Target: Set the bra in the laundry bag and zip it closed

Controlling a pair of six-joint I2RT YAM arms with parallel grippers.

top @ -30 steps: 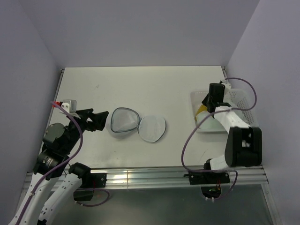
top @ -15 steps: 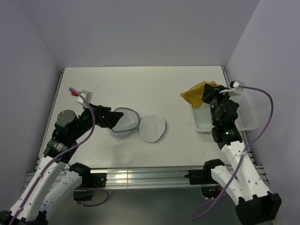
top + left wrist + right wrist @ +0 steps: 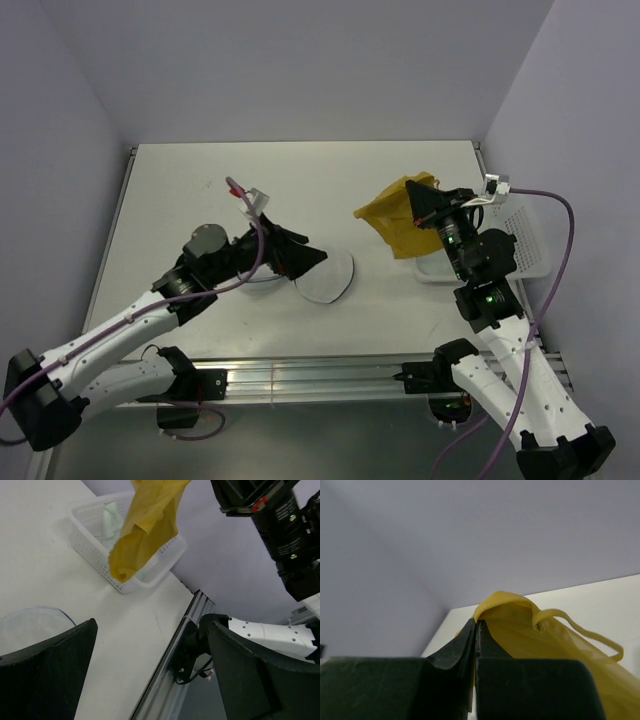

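Note:
The yellow bra (image 3: 395, 218) hangs in the air from my right gripper (image 3: 420, 197), left of the basket. In the right wrist view the jaws (image 3: 476, 626) are shut on an edge of the bra (image 3: 545, 645). The laundry bag (image 3: 330, 276) lies opened flat on the table; its right mesh half shows and my left arm covers the left half. My left gripper (image 3: 302, 256) is open and empty well above the bag. In the left wrist view the gripper (image 3: 152, 625) gapes wide, with the mesh bag (image 3: 30, 627) at lower left and the bra (image 3: 145, 525) hanging ahead.
A white perforated basket (image 3: 528, 248) stands at the table's right edge; the left wrist view shows its rim (image 3: 145, 585) and a pale green item (image 3: 112, 515) inside. The table's near edge is a metal rail (image 3: 300, 378). Walls close in the left, back and right.
My right gripper has lifted the bra out of the basket and carried it left over the table. My left arm has reached right, over the bag's left half.

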